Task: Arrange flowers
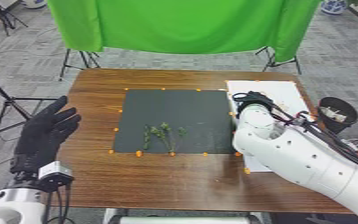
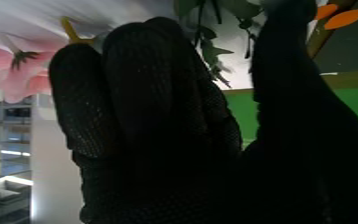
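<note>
Greenery laid out on the mat, blooms still to be added.
A few green sprigs (image 1: pixel 165 128) are set near the close edge of the dark mat (image 1: pixel 175 107), so the arrangement can be judged as barely begun; the pink flowers (image 2: pixel 23 77) are seen beside the right hand (image 2: pixel 135 85), over at the white sheet (image 1: pixel 266 88), and are left to be placed. The right hand's fingers are bent and pressed together, its thumb apart; whether the green leaves (image 2: pixel 213 52) by the thumb are touched cannot be told. The left hand (image 1: pixel 47 131) is held open beside the table, fingers slightly spread.
</note>
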`<action>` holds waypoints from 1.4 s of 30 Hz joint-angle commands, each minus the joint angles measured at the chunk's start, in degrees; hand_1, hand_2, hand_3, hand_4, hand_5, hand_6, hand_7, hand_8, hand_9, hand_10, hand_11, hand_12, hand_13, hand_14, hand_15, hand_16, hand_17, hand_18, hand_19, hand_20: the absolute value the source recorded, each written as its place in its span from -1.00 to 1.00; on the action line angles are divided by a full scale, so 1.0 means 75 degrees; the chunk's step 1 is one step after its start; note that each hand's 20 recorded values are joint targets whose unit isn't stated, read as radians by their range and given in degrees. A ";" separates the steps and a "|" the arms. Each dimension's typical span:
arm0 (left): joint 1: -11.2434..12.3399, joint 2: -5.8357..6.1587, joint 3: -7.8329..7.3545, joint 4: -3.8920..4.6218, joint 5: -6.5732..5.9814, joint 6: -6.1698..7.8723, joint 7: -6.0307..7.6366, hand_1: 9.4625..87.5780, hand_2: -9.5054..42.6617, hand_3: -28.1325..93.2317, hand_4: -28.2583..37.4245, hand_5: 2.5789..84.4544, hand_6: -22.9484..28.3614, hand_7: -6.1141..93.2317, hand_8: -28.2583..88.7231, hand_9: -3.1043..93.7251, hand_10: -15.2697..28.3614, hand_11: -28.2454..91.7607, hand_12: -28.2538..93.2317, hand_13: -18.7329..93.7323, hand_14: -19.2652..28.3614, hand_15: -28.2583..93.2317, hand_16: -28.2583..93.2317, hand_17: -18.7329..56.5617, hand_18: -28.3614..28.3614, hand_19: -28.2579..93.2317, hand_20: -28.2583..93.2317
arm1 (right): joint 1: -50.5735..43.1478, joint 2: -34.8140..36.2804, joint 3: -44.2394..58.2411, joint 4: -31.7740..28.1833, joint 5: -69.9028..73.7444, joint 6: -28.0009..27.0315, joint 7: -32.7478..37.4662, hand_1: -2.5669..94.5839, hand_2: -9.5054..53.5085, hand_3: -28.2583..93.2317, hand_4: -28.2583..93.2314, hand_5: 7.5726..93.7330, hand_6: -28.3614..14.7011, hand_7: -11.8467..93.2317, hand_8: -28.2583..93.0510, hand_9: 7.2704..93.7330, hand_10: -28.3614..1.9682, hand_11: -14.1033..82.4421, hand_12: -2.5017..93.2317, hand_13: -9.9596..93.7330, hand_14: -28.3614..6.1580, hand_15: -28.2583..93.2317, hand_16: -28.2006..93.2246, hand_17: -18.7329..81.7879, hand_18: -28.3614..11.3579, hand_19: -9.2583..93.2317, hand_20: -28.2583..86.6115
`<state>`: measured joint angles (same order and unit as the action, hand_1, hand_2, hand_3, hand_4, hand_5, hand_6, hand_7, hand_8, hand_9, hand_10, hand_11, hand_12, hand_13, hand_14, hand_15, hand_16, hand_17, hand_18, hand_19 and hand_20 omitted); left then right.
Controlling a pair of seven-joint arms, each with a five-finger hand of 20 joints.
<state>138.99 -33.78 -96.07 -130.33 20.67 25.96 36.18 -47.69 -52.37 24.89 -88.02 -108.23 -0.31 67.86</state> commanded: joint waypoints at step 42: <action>0.0417 -0.0010 0.0005 -0.0109 -0.0318 0.0033 0.0360 -0.47 -0.36 0.55 -0.77 -0.12 0.29 -0.68 -0.65 -0.27 0.56 -0.05 -0.36 -0.35 0.79 0.25 -0.72 -0.77 0.72 0.15 -0.42 | 0.0026 0.0377 -0.0608 -0.0035 -0.0588 0.1939 -0.0328 0.06 -0.81 0.81 -0.90 0.61 0.25 -0.11 -0.09 0.78 0.24 0.17 -0.34 0.77 0.42 0.67 -0.27 0.53 -0.23 1.00 0.15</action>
<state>141.28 -34.55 -96.46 -130.67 19.14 25.41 37.75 -48.64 -50.19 21.24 -88.25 -111.30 12.45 65.36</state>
